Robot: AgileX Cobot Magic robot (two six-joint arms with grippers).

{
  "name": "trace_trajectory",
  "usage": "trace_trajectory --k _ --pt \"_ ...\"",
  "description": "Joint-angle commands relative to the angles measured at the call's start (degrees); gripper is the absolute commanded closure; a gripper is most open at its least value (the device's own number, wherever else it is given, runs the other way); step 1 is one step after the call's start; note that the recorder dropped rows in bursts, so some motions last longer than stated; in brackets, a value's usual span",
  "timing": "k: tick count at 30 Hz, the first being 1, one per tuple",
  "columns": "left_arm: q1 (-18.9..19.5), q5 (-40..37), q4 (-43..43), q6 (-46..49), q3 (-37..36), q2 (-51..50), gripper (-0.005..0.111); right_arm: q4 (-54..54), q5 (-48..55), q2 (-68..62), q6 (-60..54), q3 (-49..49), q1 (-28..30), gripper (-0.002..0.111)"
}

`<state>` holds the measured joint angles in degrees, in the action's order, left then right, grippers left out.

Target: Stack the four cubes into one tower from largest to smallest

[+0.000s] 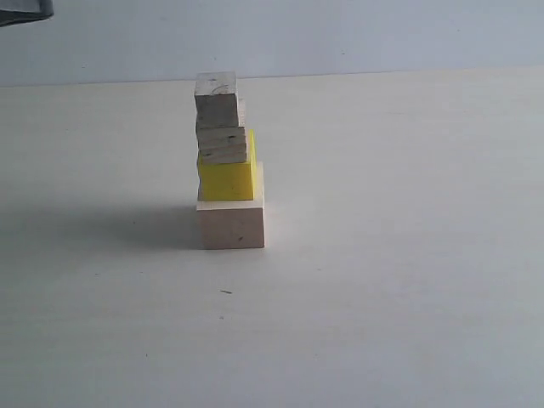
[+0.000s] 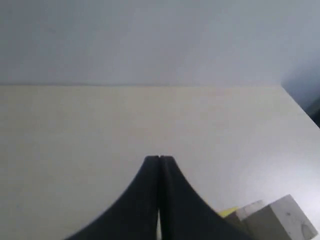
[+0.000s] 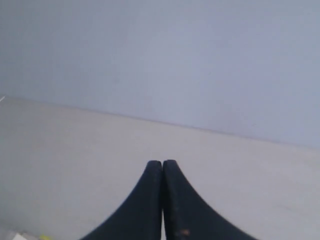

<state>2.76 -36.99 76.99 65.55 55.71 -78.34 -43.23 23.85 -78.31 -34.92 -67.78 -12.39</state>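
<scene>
The four cubes stand as one tower in the exterior view. The largest, pale wood cube point(image 1: 231, 223) is the base. On it sits the yellow cube point(image 1: 227, 178), then a grainy wooden cube point(image 1: 223, 144), then the top wooden cube point(image 1: 216, 98), set slightly to the left. No gripper touches the tower. My left gripper point(image 2: 159, 157) is shut and empty above the table, with the tower's top cube point(image 2: 280, 220) and a yellow sliver point(image 2: 227, 211) off to one side. My right gripper point(image 3: 162, 162) is also shut with nothing in it.
The pale table point(image 1: 382, 297) spreads around the tower, which casts a shadow to its left. A dark part point(image 1: 25, 10) shows in the upper left corner of the exterior view. A light wall point(image 1: 340, 34) stands behind the table.
</scene>
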Motion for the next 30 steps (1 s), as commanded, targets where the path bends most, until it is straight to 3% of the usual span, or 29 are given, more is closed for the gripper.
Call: trace_trajectory --k 1,7,16,21,30 --pt "0.1 9.6 3.3 3.0 -5.9 10.9 0.107 1.0 -11.2 10.1 -3.9 8.8 0.2 0.108" --pt "0.1 12.3 3.3 3.0 -11.3 27.1 0.107 0.8 -15.8 22.8 -4.5 17.8 0.2 0.108" --pt "0.1 24.3 3.1 3.0 -20.3 49.8 0.107 4.5 -17.3 39.5 -4.5 26.7 0.2 0.108" --pt "0.1 24.9 3.1 3.0 -25.6 54.3 0.107 7.0 -14.3 44.0 -3.7 27.5 0.2 0.108" --pt "0.1 25.2 3.1 3.0 -26.2 55.1 0.107 6.6 -14.3 46.9 -3.4 27.5 0.2 0.108"
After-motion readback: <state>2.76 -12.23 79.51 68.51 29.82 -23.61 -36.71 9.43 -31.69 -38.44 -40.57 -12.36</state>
